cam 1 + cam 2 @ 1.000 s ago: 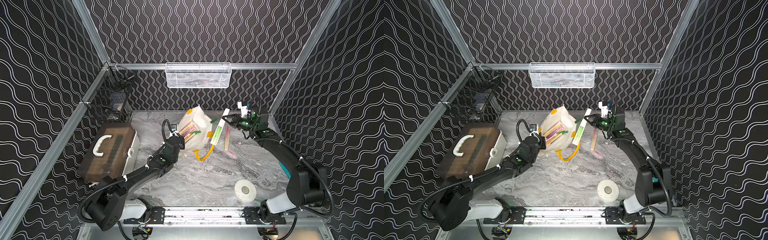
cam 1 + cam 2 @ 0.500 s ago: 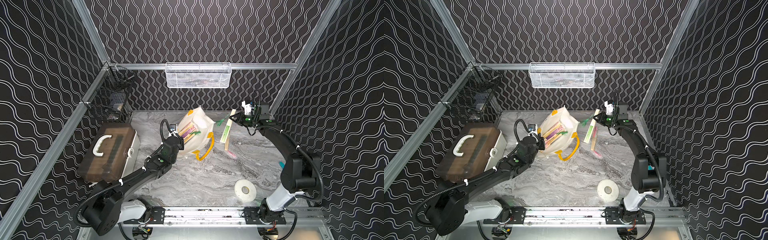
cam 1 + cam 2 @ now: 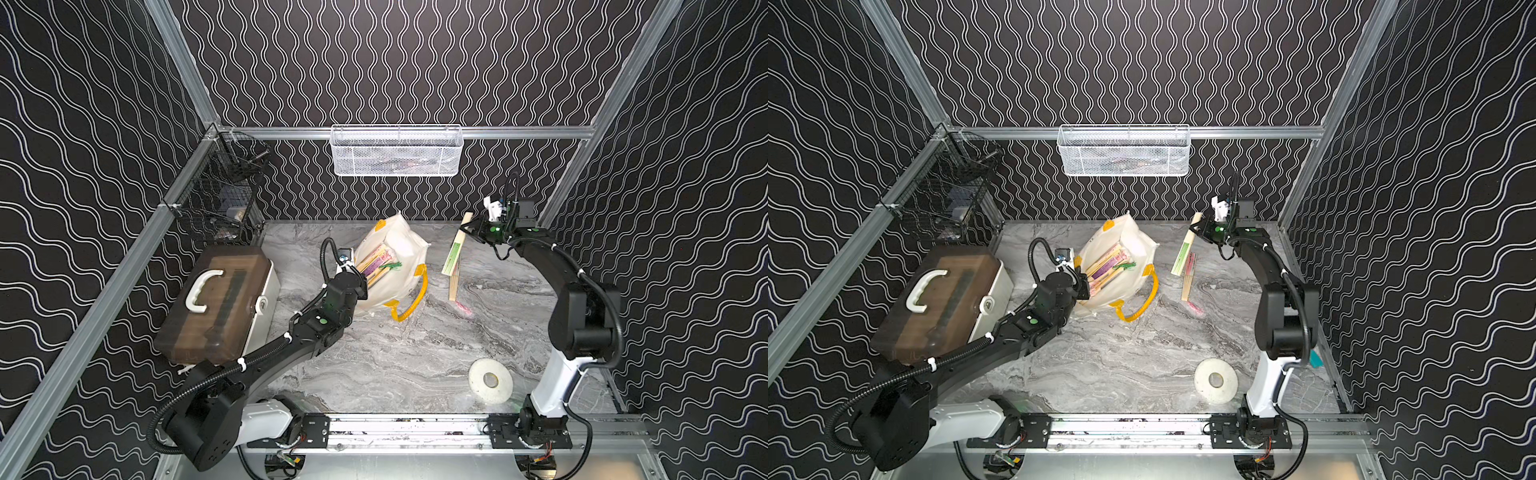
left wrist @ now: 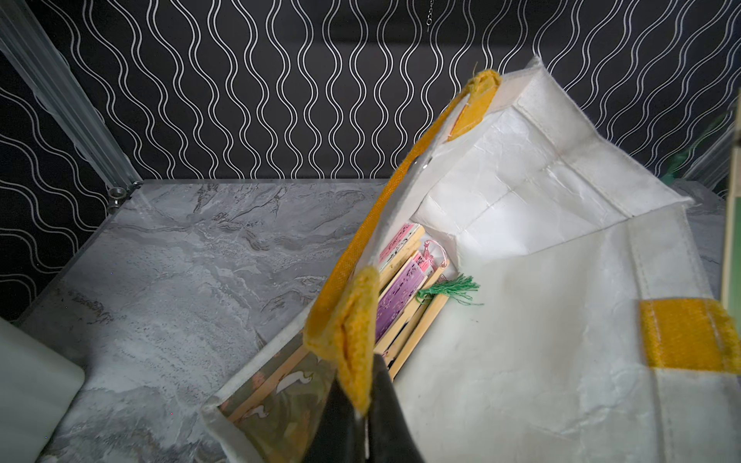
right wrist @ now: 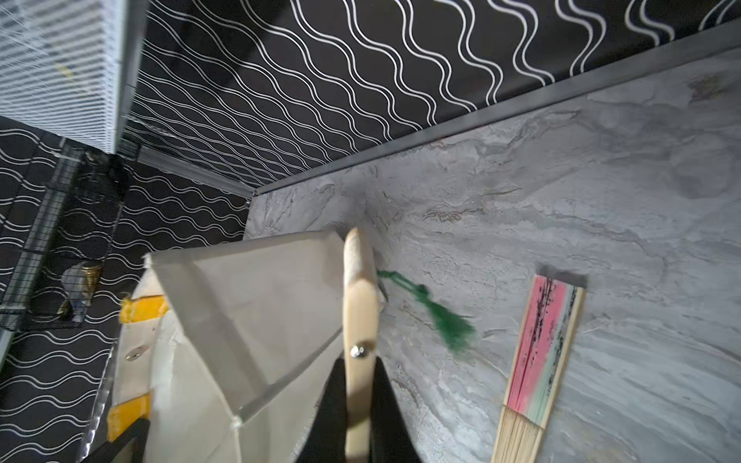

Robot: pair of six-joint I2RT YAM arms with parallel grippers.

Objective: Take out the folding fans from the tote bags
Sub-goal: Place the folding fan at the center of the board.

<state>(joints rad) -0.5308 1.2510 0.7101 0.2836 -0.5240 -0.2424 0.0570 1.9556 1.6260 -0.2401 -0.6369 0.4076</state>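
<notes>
- White canvas tote bag (image 3: 399, 249) slumped near the middle of the grey marbled desk (image 3: 374, 357), mouth open, one yellow tube handle (image 3: 409, 299) looped out onto the desk.
- Inside the bag, several closed folding fans (image 4: 405, 288): tan bamboo ribs, pink and purple folds, one green tassel.
- Left end effector (image 4: 359, 395) at the bag mouth, jaws clamped together on a yellow handle patch at the rim.
- Right end effector (image 5: 359, 373) to the right of the bag, near the back wall, jaws clamped on the pivot end of a green folding fan (image 3: 454, 253).
- Held fan fully outside the bag, closed, tilted, green tassel dangling; contact of its far end with the desk not discernible.
- Pink folding fan (image 5: 537, 352) closed, flat on the desk, just beside the held fan.
- Brown-lidded box (image 3: 216, 299) with white handle at the left edge of the desk; white tape roll (image 3: 490, 380) at front right, well apart from the bag.
</notes>
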